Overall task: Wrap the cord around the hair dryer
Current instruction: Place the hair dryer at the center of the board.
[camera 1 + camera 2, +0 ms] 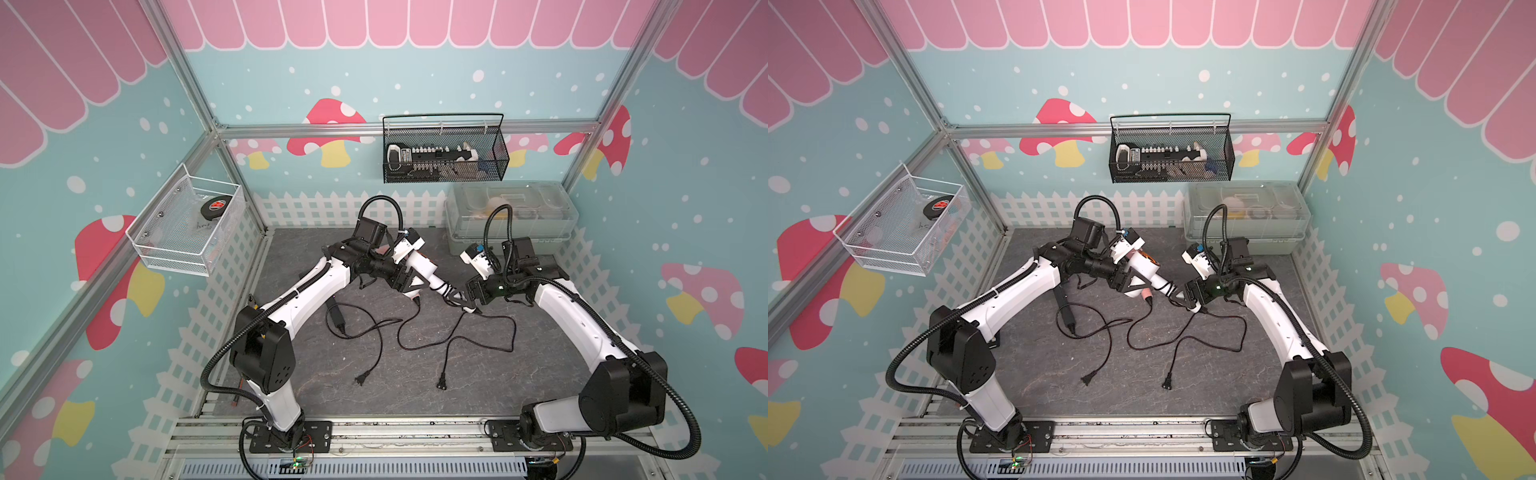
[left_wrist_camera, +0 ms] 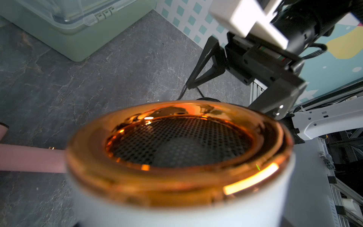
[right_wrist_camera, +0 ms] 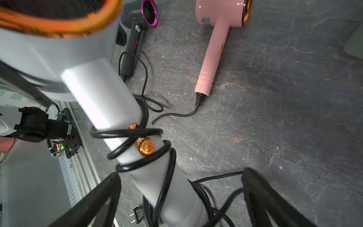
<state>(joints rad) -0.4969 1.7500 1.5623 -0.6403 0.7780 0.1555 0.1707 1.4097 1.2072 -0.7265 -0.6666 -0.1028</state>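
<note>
The white hair dryer (image 1: 419,262) with a copper rear ring (image 2: 176,186) is held off the mat, my left gripper (image 1: 409,282) shut on its barrel; the jaws are hidden in the left wrist view. Its black cord (image 3: 135,131) coils several turns around the white handle (image 3: 110,102), and the rest is bunched at the handle's lower end. My right gripper (image 3: 181,175) stands open at the handle's lower end, with a finger (image 3: 255,188) on either side and neither touching it. Both top views show it there (image 1: 1179,297).
A pink hair dryer (image 3: 214,43) and a black one with a magenta ring (image 3: 135,39) lie on the grey mat with their cords spread out (image 1: 374,328). Two plugs (image 1: 441,381) lie towards the front. A lidded plastic box (image 1: 511,220) stands at the back right.
</note>
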